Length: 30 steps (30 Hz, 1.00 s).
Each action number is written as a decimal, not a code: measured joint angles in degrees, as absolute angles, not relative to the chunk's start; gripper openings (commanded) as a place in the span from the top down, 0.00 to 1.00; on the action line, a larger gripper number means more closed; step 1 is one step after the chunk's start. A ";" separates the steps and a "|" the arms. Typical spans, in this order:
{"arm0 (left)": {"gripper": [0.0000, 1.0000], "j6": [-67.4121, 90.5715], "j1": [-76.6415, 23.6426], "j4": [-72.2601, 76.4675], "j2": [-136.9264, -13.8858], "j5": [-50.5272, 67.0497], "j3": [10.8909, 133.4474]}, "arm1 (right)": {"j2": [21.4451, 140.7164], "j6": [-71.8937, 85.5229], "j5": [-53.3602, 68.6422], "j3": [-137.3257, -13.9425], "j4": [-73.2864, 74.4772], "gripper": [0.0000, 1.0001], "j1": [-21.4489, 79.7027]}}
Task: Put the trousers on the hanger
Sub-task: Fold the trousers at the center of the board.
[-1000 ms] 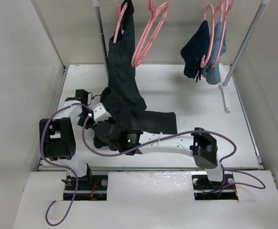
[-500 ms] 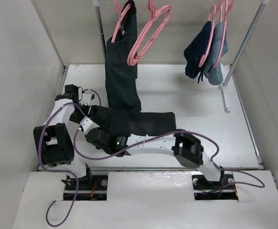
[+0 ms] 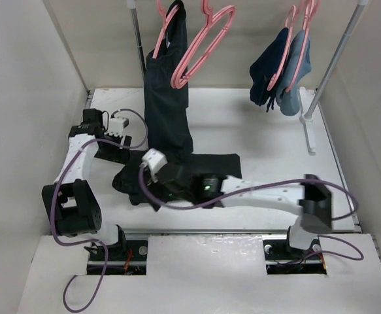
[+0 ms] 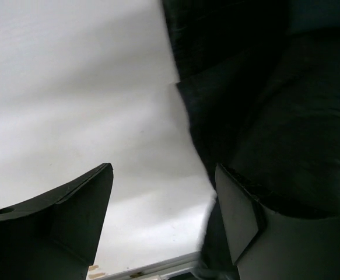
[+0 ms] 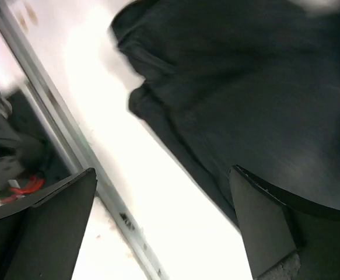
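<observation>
The black trousers (image 3: 167, 111) hang from a pink hanger (image 3: 162, 34) on the rail at the back. One leg runs down to the table and the rest lies across it (image 3: 210, 163), bunched at the front left (image 5: 234, 76). My left gripper (image 3: 126, 144) (image 4: 164, 201) stands open over bare table just left of the fabric (image 4: 257, 116), which passes behind its right finger (image 4: 239, 216). My right gripper (image 3: 146, 186) (image 5: 161, 213) is wide open above the bunched end, with white table and some of the fabric between its fingers.
An empty pink hanger (image 3: 203, 46) hangs beside the trousers. Blue garments (image 3: 278, 69) hang on pink hangers at the upper right. Rack poles (image 3: 331, 62) (image 3: 138, 46) stand at the back. The table's metal front rail (image 5: 70, 140) runs close under the right gripper.
The right gripper has opened wide and let the trousers drop onto the table. The left gripper has widened and risen. The right arm has started to draw back.
</observation>
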State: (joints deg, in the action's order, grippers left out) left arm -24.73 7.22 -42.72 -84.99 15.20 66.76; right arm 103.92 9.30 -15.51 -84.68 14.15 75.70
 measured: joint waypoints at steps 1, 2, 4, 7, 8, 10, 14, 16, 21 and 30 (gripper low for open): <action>0.32 -25.08 7.25 -43.51 -84.51 16.58 67.20 | 99.72 10.96 -14.98 -81.76 14.06 0.00 74.56; 0.30 -25.56 7.25 -44.27 -83.96 17.96 67.68 | 95.88 12.69 -14.66 -79.00 13.39 0.00 73.10; 0.28 -26.92 7.25 -45.69 -82.87 20.60 68.40 | 88.99 17.43 -14.26 -73.21 12.43 0.00 68.82; 0.23 -29.28 7.25 -47.83 -80.58 23.59 68.51 | 81.38 24.51 -12.88 -62.98 11.84 0.00 59.11; 0.21 -29.95 7.25 -48.31 -79.50 23.83 68.51 | 79.48 26.63 -12.43 -59.37 12.38 0.00 54.76; 0.18 -30.94 7.22 -48.51 -76.90 23.75 68.53 | 76.77 30.39 -11.33 -52.53 13.65 0.00 46.13; 0.15 -31.35 7.25 -49.06 -73.76 23.09 70.81 | 73.73 34.83 -8.69 -44.31 18.00 0.00 33.28; 0.10 -31.35 7.25 -48.88 -73.67 23.46 72.18 | 73.34 35.64 -6.48 -43.05 18.22 0.00 29.89; 0.00 -31.27 7.22 -48.82 -73.76 27.24 72.18 | 76.18 35.64 -0.86 -42.89 14.83 0.00 28.08; 0.39 -27.14 4.89 -40.53 -83.48 23.90 61.43 | 87.15 36.47 6.20 -42.89 11.14 0.87 23.18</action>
State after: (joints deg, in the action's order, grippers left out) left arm -27.14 4.89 -40.53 -83.48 23.90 61.43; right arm 87.15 36.47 6.20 -42.89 11.14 23.18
